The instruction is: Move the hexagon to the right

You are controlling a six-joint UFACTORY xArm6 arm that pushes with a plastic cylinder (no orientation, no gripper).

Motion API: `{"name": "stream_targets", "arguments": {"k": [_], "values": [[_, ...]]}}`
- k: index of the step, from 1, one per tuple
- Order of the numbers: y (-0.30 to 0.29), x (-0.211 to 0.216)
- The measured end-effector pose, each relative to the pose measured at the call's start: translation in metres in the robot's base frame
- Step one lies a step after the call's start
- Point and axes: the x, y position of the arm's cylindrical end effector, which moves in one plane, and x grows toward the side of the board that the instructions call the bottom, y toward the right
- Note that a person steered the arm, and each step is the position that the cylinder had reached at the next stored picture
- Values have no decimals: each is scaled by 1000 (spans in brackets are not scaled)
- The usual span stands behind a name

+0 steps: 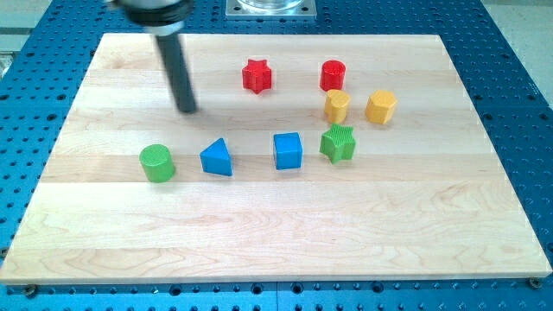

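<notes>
The yellow hexagon [381,106] sits on the wooden board [276,233] at the upper right. A second, smaller yellow block [337,105] lies just to its left; its shape is hard to make out. My tip [187,110] rests on the board at the upper left, far to the left of the hexagon and touching no block. The nearest blocks to the tip are the blue triangle [217,158] below it to the right and the green cylinder [157,163] below it to the left.
A red star [257,76] and a red cylinder [333,75] lie near the top. A green star [338,143] sits below the smaller yellow block, with a blue cube [288,150] to its left. The board's right edge [497,147] lies beyond the hexagon.
</notes>
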Motion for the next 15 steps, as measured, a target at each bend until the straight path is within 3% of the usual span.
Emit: {"name": "stream_targets", "arguments": {"k": [2, 4, 6, 8, 9, 12, 14, 15], "values": [[103, 0], [141, 48], [222, 41], [262, -13], [290, -13], [308, 72], [324, 26], [350, 28]]}}
